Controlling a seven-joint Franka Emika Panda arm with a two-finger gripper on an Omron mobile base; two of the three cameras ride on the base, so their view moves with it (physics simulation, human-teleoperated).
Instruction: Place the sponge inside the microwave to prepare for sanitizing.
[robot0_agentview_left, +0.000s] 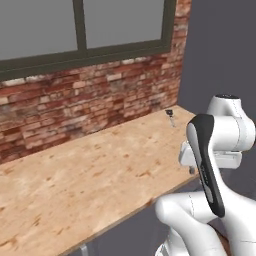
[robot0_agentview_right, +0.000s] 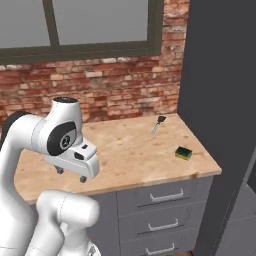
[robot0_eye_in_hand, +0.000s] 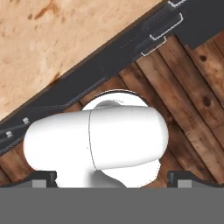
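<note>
The sponge (robot0_agentview_right: 183, 153) lies on the worktop (robot0_agentview_right: 130, 150) near its right front edge, close to the dark panel (robot0_agentview_right: 220, 100); a small utensil (robot0_agentview_right: 158, 125) lies farther back (hard to make out). The end effector (robot0_agentview_right: 71, 174) hangs wide open above the worktop's front edge, well left of the sponge, holding nothing

The robot's own arm hid the counter's (robot0_agentview_left: 100, 170) near right corner in the left base view, the tall dark panel (robot0_agentview_right: 220, 100) ran off the top and bottom edges in the right base view, and the small dark-handled utensil (robot0_agentview_right: 157, 124) was too small to identify.
</note>
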